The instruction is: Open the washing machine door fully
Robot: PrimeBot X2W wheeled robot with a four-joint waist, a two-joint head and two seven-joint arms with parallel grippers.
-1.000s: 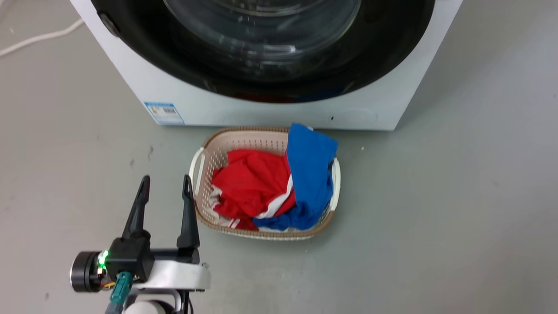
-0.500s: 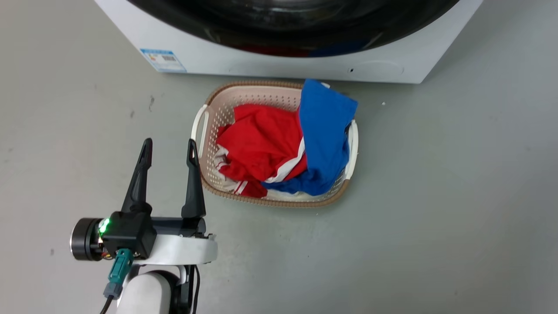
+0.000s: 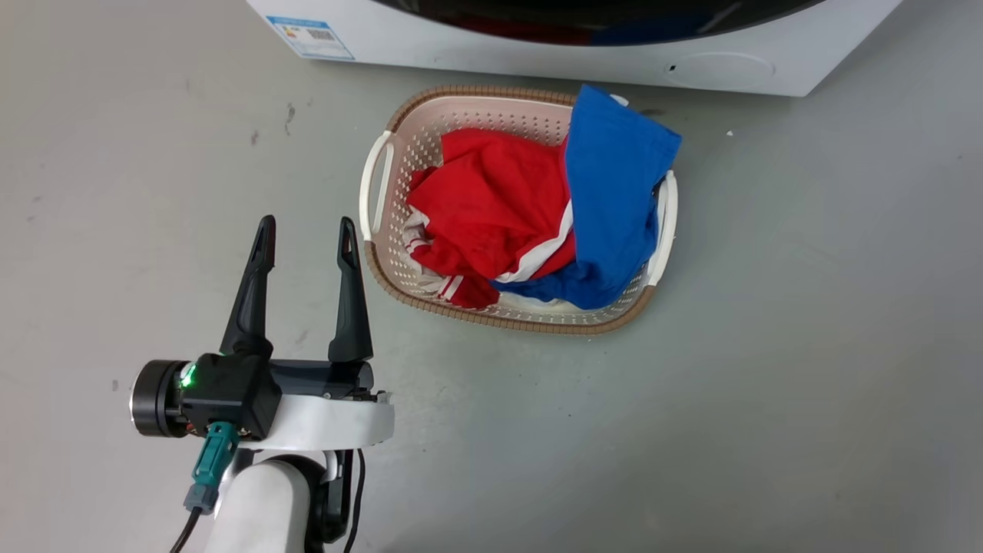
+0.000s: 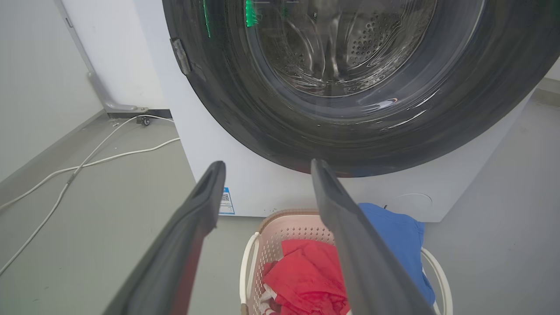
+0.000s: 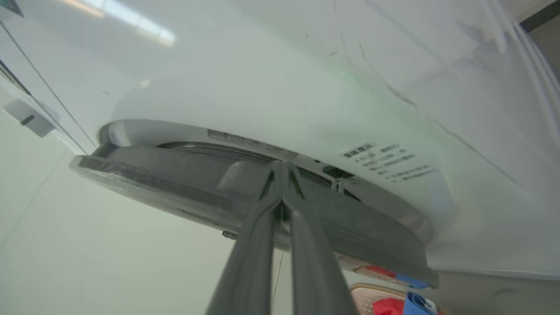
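Note:
The washing machine [image 3: 499, 54] is a white box across the top of the head view, with only the bottom sliver of the black washing machine door [image 3: 614, 15] showing. The left wrist view faces the glossy black door [image 4: 245, 122] and its clear glass bowl. My left gripper [image 3: 306, 223] is open and empty over the floor, left of the basket; its fingers [image 4: 267, 164] point at the door from a distance. In the right wrist view my right gripper [image 5: 282, 165] is shut. Its tips rest against the grey inner side of the door [image 5: 183, 175], which stands slightly away from the machine front [image 5: 262, 87].
A beige laundry basket [image 3: 384, 177] with a red garment [image 3: 491, 207] and a blue garment [image 3: 614, 184] sits on the grey floor just in front of the machine. White cables [image 4: 87, 162] run along the floor left of the machine, towards a wall.
The head camera has moved, so the machine and basket now sit higher and further right in the picture. My left gripper stays open in about the same place.

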